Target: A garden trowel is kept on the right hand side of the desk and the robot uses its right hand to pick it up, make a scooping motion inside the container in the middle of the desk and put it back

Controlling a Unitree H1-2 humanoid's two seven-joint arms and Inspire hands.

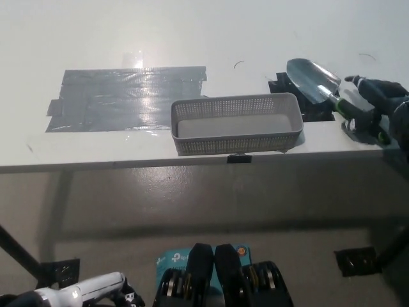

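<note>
Letting go of the garden trowel's green-and-black handle, the black right hand (372, 105) sits to the right of the container (236, 144), near the desk's front edge. Its fingers (364, 118) are spread apart by the handle, no longer clamped on it.

Trowel: the silver blade points toward the container's far right corner, tip pointing away and up-left. The blade is just beyond and to the right of that corner and does not touch the container. It lies over a black taped patch (317, 110) on the desk (255, 32). Whether the blade rests on that patch or is clear of it cannot be told from the head view.

Container: a grey perforated basket, long side running left-right, standing at the desk's front edge. A small black tab (239, 158) is directly below its front wall.

A broad patch of grey tape (128, 96) lies to the left of the container and behind its left end, glare on its surface.

Left hand (80, 291): white, well below and left of the container at the bottom of the view, resting off the desk. Open or closed, cannot tell.
</note>
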